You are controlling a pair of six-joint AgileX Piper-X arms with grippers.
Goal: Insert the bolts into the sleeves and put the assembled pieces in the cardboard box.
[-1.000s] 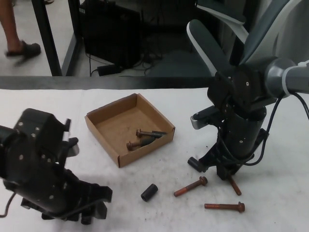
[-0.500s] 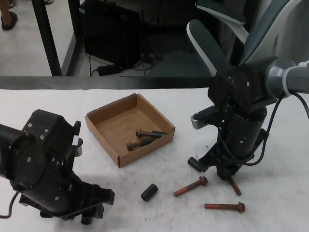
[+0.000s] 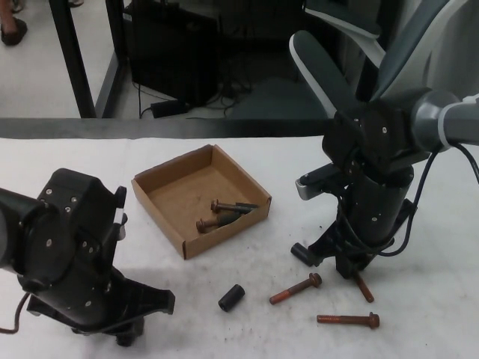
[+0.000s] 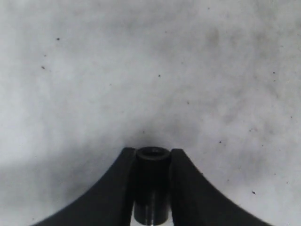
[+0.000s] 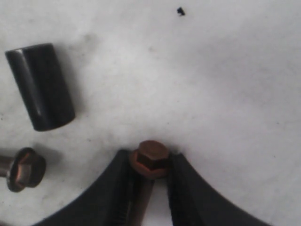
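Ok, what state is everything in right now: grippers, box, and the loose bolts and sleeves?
Left gripper: shut on a black cylindrical sleeve.
Right gripper: shut on a rusty hex-head bolt.
Brown cardboard box: open-topped, two bolt-in-sleeve pieces lying inside.
Black sleeve nearer the box: lying on its side, no bolt in it.
Black sleeve nearer the right gripper: lying loose, no bolt.
Two loose rusty bolts: lying flat, unsleeved.

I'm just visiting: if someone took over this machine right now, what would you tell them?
Left gripper: shut on a black sleeve.
Right gripper: shut on a bolt.
Done: two assembled pieces lie in the cardboard box.
Left to do: join the held pair, box it, then the two loose bolts and two loose sleeves on the bench.
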